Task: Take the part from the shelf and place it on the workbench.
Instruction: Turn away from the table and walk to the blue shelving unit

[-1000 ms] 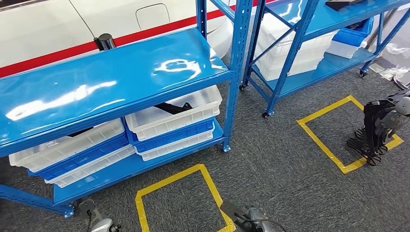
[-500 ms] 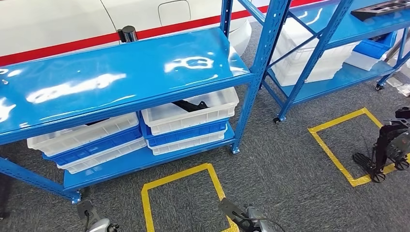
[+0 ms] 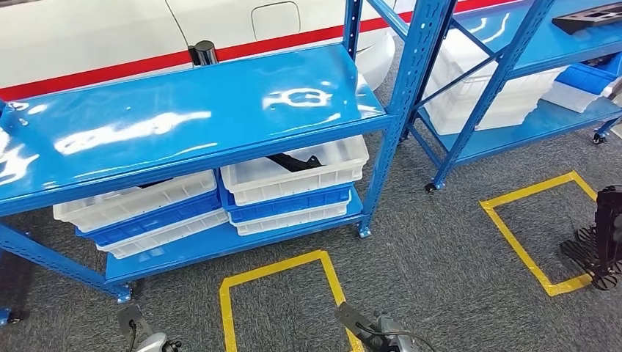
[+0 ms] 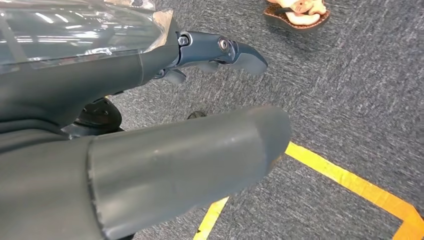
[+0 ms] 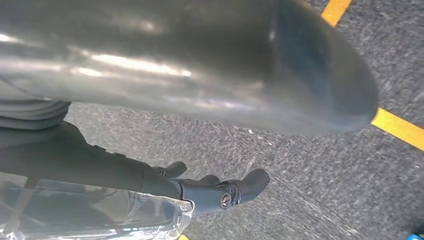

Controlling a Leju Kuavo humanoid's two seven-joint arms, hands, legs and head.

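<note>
The left hand (image 4: 150, 150) hangs low beside the robot's body over grey carpet, holding nothing, thumb and dark fingers (image 4: 220, 52) spread apart. The right hand (image 5: 200, 100) hangs the same way on the other side, empty, its fingers (image 5: 235, 190) loosely extended and apart from the thumb. Both arms show at the lower edge of the head view, flanking a yellow taped square on the floor (image 3: 275, 293) directly ahead.

Beyond that square stands the glossy blue steel shelf unit (image 3: 183, 125). Its lower level carries stacked white and blue plastic bins; the black elongated part (image 3: 293, 161) lies in the top white bin (image 3: 293, 172) of the right-hand stack, tucked under the upper shelf board. Another dark shape seems to lie in the left stack's top bin, too hidden to identify. A second blue shelf unit (image 3: 528, 66) stands to the right, with a second yellow square (image 3: 535, 227) before it.

The step in hand appears to be the approach to the shelf; no reach has begun. The next move likely calls for stepping into the taped square, stooping, and passing a hand under the upper board into the bin. The low board leaves little room.
</note>
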